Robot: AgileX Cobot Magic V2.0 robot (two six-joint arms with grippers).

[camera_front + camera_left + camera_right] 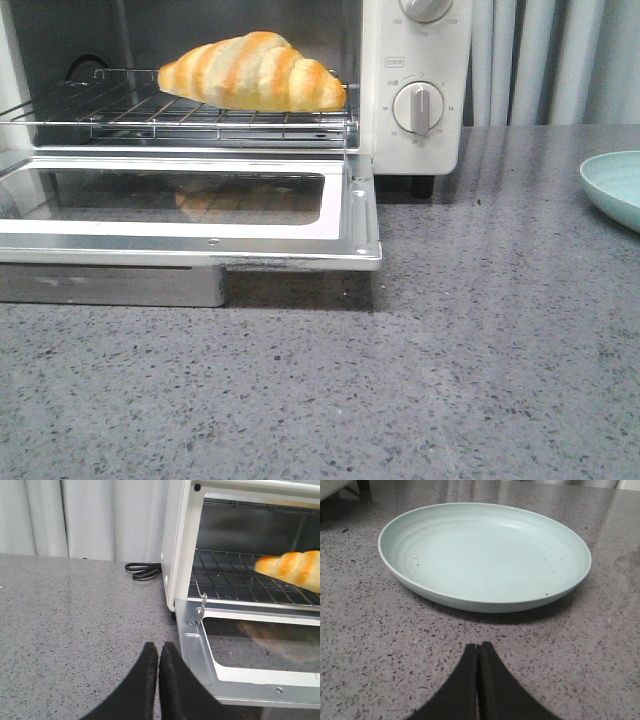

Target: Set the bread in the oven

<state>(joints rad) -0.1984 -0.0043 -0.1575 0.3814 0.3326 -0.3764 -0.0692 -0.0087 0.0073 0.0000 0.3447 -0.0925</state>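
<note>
Speckled grey counter [400, 400] filled the front view's foreground, bare of either arm. Behind it the oven [415, 60] stood with its door [200, 235] dropped flat, and the bread [255, 72] lay on the wire rack [180, 118], toward the rack's right side and near its front edge. In the left wrist view the left gripper [158, 652] had its fingers pressed together with nothing between them, low over the counter just beside the door's left corner. The right gripper [478, 652] was likewise pinched closed and empty, facing a pale green plate [485, 555] that held nothing but a few crumbs. By my reading the placing was done, and what remained, if anything, was closing the door. To do that well, the left gripper would best come under the door's outer edge and lift in a smooth arc, keeping clear of the hinge bracket [202, 610]. Since the bread sat near the rack's front, I would check that the rising door cleared it, and nudge the bread deeper first if it did not. A black cord [143, 571] lay coiled beside the oven's left wall, well out of that path.
</note>
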